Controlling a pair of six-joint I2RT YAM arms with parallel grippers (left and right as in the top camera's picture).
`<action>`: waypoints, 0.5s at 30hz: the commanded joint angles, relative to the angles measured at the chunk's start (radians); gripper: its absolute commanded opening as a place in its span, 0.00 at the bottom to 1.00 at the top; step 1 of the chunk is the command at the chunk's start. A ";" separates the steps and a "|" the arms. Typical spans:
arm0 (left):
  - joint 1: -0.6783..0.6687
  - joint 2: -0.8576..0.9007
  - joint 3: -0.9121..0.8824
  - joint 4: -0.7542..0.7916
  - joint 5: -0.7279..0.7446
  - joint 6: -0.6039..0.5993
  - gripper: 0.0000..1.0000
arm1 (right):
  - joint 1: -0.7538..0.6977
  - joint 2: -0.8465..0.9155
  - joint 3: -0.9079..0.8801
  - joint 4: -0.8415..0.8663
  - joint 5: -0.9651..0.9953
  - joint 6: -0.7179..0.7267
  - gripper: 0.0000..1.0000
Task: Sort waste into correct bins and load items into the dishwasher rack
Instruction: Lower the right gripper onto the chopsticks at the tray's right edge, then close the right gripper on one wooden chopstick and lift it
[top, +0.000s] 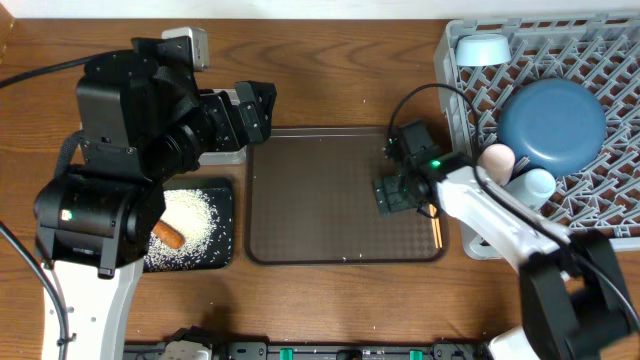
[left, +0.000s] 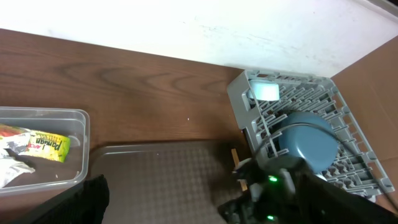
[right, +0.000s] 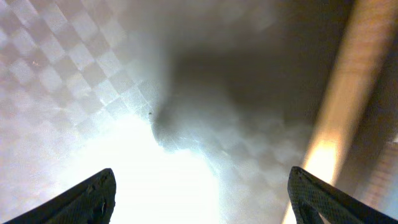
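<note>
Overhead: right gripper (top: 398, 192), jaws spread wide and empty, sits low beside thin wooden chopsticks (top: 436, 232), presumably to grasp them; left gripper (top: 252, 108) wide open.

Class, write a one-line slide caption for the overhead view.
Right hand low over the brown tray beside a chopstick; blue bowl already in the rack.

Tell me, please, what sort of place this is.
Likely a robotics lab bench staged as a dish-clearing station: a wooden table with a grey dishwasher rack holding a dark-blue bowl, beside a brown serving tray.
</note>
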 joint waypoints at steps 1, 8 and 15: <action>0.004 -0.002 -0.002 0.002 -0.013 -0.001 0.98 | -0.019 -0.069 -0.003 -0.028 0.065 0.013 0.88; 0.004 -0.002 -0.002 0.002 -0.013 -0.001 0.98 | -0.056 -0.034 -0.013 -0.051 0.064 0.012 0.88; 0.004 -0.002 -0.002 0.002 -0.013 -0.001 0.98 | -0.069 0.046 -0.013 -0.026 0.065 0.012 0.88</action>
